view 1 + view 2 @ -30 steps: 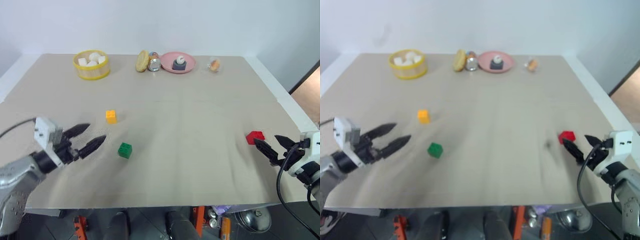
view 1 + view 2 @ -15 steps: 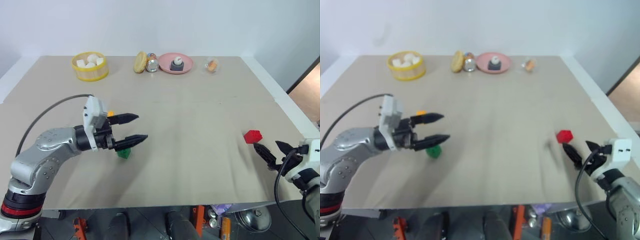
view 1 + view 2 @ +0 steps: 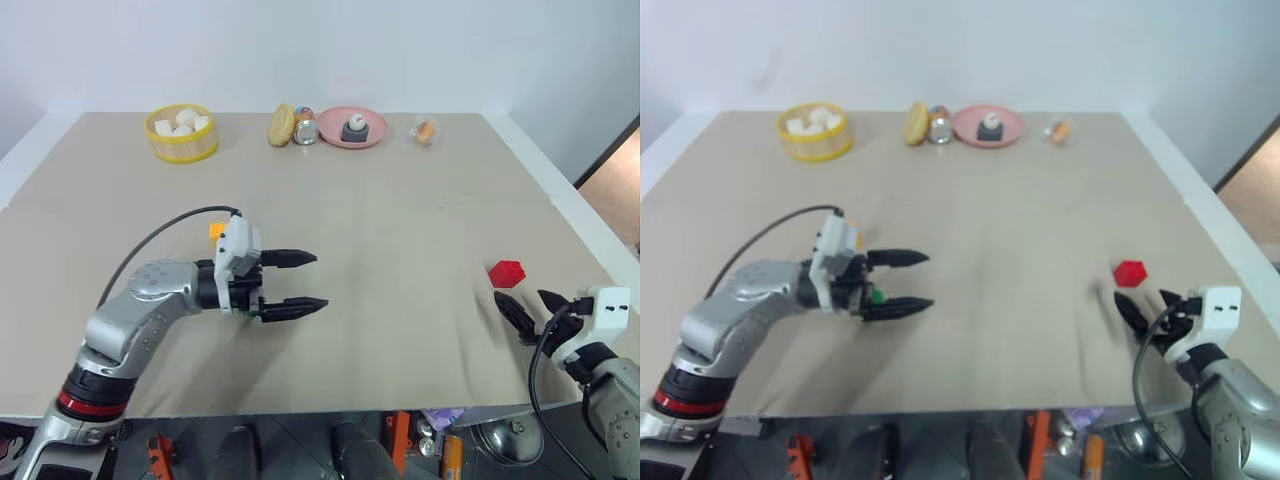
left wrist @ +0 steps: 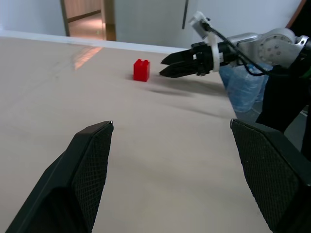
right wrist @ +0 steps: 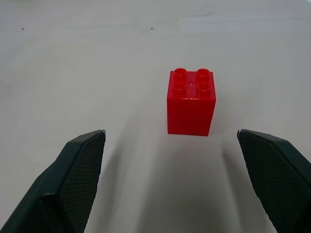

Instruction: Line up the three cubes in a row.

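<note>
Left gripper (image 3: 299, 283) is over the left-centre of the tabletop (image 3: 400, 200), pointing across toward the right, jaws spread wide with nothing between them. The orange-yellow cube (image 3: 215, 231) sits just behind its wrist, only partly visible. The green cube (image 3: 878, 295) peeks out as a small sliver between the gripper's body and its near finger; whether anything touches it I can't tell.

Red cube (image 5: 191, 102) is far off near the right edge of the tabletop, well apart from the other two. It sits upright, four studs up, flat sides facing the right gripper (image 3: 532, 309), which is just short of it, jaws fully open and empty, one finger on each side of the approach line.

Handling, judged by looks: the cubes are hard glossy plastic bricks, rigid, probably hollow and very light, not fragile. Smooth faces could slip or squirt out under an off-centre pinch, and a light cube will skid on the tabletop if nudged by one finger first. Best hold is on two opposite flat side faces, mid-height, fingers square to the faces, not on corners and not on the studded top. For the red cube the open jaws already bracket it, so a straight advance and a centred close should do. The row is not begun: the cubes are scattered.
</note>
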